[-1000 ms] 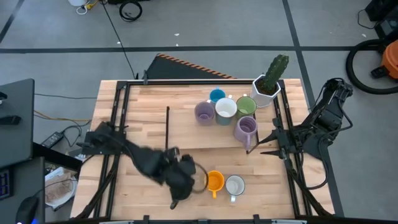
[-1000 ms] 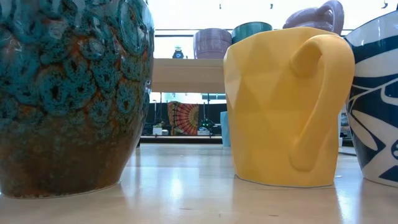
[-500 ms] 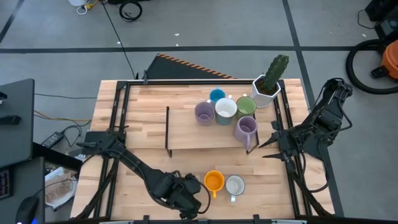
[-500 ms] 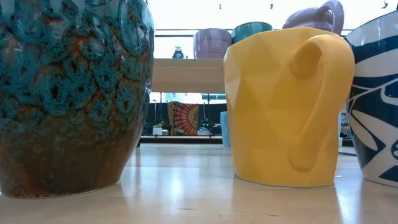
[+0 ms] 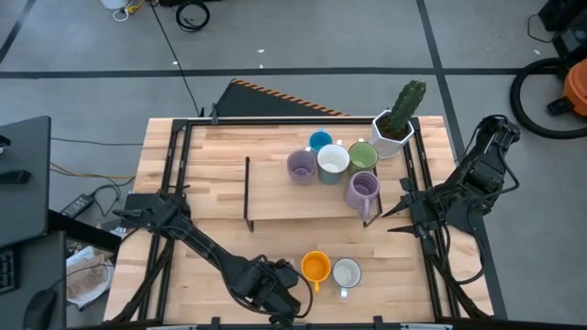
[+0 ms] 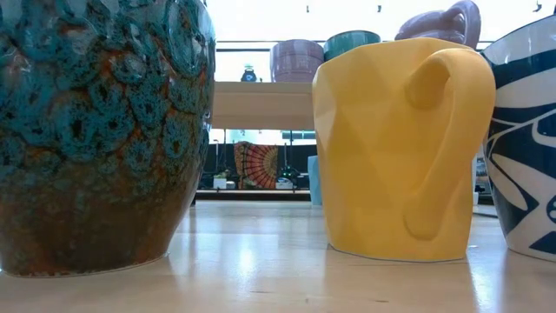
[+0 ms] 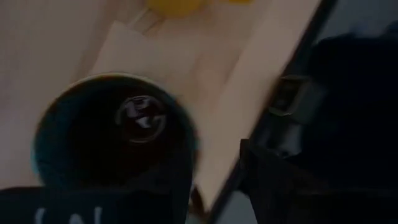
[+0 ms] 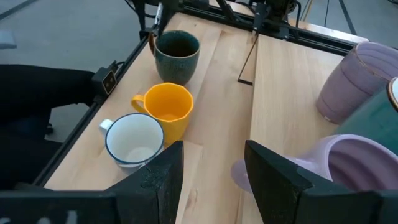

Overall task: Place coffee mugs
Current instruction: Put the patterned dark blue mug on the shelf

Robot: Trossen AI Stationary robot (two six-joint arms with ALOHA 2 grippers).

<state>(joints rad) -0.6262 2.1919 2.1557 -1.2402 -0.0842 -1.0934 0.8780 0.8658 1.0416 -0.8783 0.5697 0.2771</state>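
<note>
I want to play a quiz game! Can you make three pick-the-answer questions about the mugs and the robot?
1. Where is the orange mug?
A) between the dark mug and a white mug
B) on the floor
C) in a tool
2. How many mugs are in that row?
A) one
B) three
C) six
3. How is the right tool?
A) open, empty
B) shut on a mug
C) holding a spoon
Answers: 1 A, they stand in a line; 2 B, dark, orange, white; 3 A, nothing sits in its gap.
</note>
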